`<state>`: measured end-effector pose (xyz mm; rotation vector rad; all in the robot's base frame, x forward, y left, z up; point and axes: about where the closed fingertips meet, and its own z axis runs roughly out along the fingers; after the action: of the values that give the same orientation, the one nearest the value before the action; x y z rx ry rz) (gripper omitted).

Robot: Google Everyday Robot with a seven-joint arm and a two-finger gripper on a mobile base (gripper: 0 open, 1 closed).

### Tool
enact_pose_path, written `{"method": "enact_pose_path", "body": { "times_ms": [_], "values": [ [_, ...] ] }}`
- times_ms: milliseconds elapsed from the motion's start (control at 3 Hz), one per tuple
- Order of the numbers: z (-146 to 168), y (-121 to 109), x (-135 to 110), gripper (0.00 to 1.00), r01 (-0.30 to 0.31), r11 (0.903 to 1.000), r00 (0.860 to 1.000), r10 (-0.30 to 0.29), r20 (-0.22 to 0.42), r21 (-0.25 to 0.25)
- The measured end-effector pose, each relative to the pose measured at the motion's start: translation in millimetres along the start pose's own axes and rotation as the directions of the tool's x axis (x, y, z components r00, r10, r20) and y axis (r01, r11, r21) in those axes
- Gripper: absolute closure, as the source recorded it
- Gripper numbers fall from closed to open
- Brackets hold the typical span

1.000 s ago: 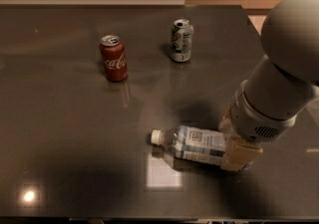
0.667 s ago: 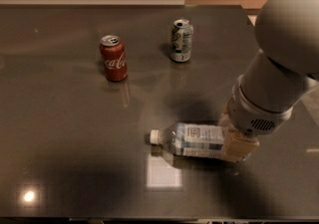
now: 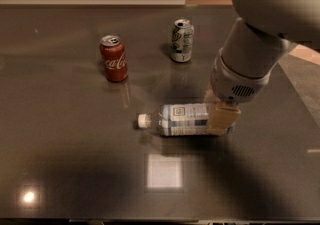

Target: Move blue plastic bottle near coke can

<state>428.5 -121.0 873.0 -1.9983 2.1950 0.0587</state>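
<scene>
The blue plastic bottle [image 3: 182,119] lies on its side, white cap pointing left, in the middle of the dark table [image 3: 60,159]. My gripper [image 3: 222,117] comes down from the upper right and is shut on the bottle's bottom end; a tan finger covers that end. The coke can [image 3: 114,58] stands upright to the upper left of the bottle, about a can's height away from the cap. The arm's large grey body hides the table's right part.
A white-and-green patterned can [image 3: 182,40] stands upright behind the bottle, to the right of the coke can. A bright square reflection [image 3: 164,171] lies on the table in front of the bottle. The table's far edge meets a pale wall.
The gripper and the bottle have moved together away from the front edge and slightly left, toward the cans. Both cans have stayed where they were.
</scene>
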Motion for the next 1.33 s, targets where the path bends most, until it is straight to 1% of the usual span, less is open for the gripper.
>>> {"method": "enact_pose_path", "body": {
  "times_ms": [333,667,1000,1333],
  "values": [
    [-4,-30,-29,1.00,0.041,0.9990,0.999,-0.041,0.024,0.018],
    [-1,-53,-63,1.00,0.084,0.9961,0.995,-0.085,0.048,0.027],
    [7,-71,-92,1.00,0.110,0.9934,0.992,-0.112,0.063,0.030],
    [15,-83,-114,1.00,0.121,0.9921,0.990,-0.123,0.074,0.032]
  ]
}}
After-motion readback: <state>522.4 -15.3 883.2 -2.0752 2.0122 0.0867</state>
